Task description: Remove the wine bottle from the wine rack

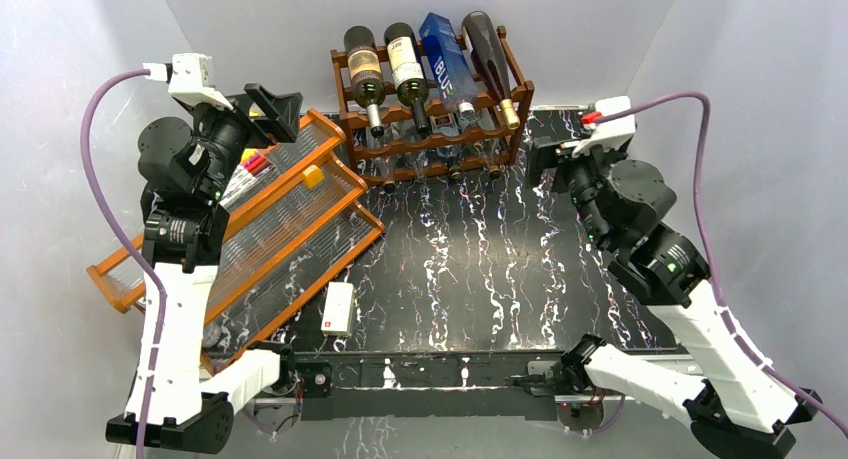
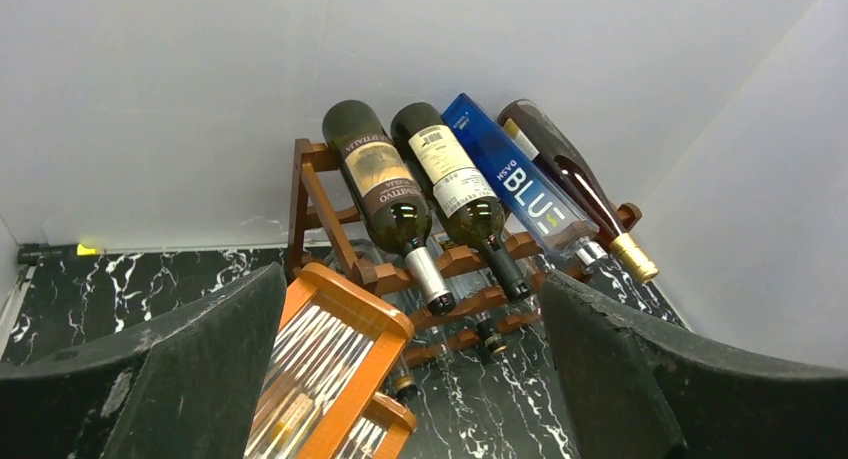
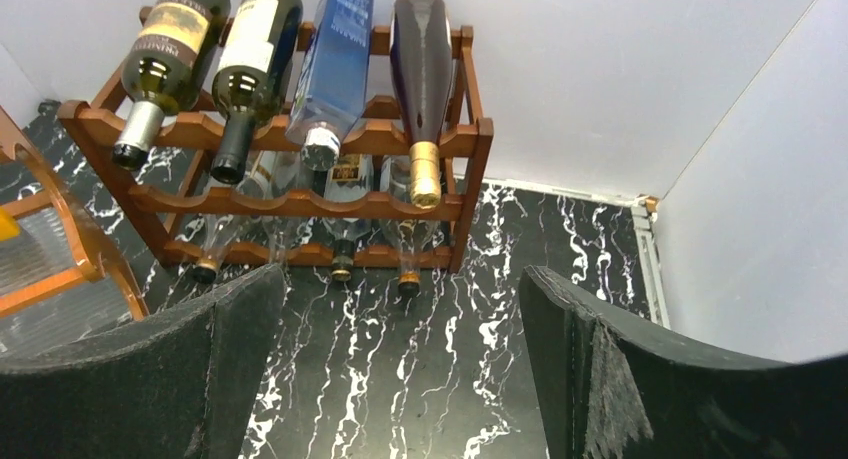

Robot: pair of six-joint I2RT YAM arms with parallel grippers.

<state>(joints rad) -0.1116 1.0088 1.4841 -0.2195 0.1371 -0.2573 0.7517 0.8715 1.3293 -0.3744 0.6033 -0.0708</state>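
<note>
- The rack [image 3: 478, 189] stands at 12 o'clock on the table [image 1: 450, 279], by the back wall; four bottles lie on its top tier, necks sloping down toward 6 o'clock, with more bottles in the tiers below
- On top, from the left: a green bottle [image 1: 363, 69], a white-label bottle [image 1: 405, 64], a blue bottle [image 1: 445, 59] and a gold-capped bottle [image 1: 492, 59], packed close side by side
- Each looks like glass: stiff, smooth and likely slippery, breakable if dropped, and heavy if full, with the weight in the body well behind the neck
- The neck is the free part to take, close to the shoulder; I judge a pull along the bottle's own axis toward 6 o'clock safest for the neighbours
- The left gripper [image 2: 412, 279] hangs at 10 o'clock by the far end of the tray [image 1: 130, 289], fingers spread, empty, aimed at the rack and well apart from it
- The right gripper [image 3: 402, 274] hangs at 2 o'clock near the rack's right end, fingers spread, holding nothing; the gold-capped bottle lies nearest it
</note>
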